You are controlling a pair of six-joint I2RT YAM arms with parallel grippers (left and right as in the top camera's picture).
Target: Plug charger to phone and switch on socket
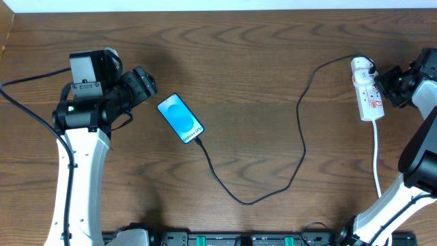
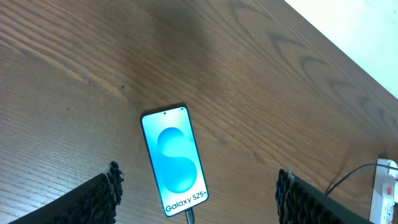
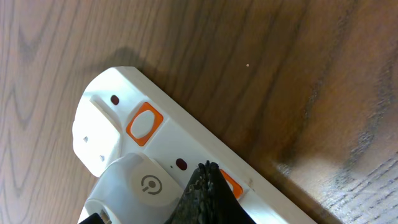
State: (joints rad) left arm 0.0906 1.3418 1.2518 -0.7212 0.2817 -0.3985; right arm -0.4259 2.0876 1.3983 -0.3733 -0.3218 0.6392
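Note:
The phone (image 1: 180, 118) lies flat on the wooden table with its blue screen lit; it also shows in the left wrist view (image 2: 173, 160). The thin black charger cable (image 1: 300, 130) runs from the phone's lower end in a loop to a white adapter in the white socket strip (image 1: 367, 89). My left gripper (image 2: 196, 199) is open and empty, its pads high above the table, to the left of the phone's upper end. My right gripper (image 3: 208, 171) is shut, its tip against an orange switch (image 3: 229, 184) on the socket strip (image 3: 171, 137) beside the white adapter (image 3: 143, 186).
A second orange switch (image 3: 143, 123) sits further along the strip. The strip's white cord (image 1: 377, 157) runs toward the table's front edge. The wooden table (image 1: 259, 61) has a far edge along the top.

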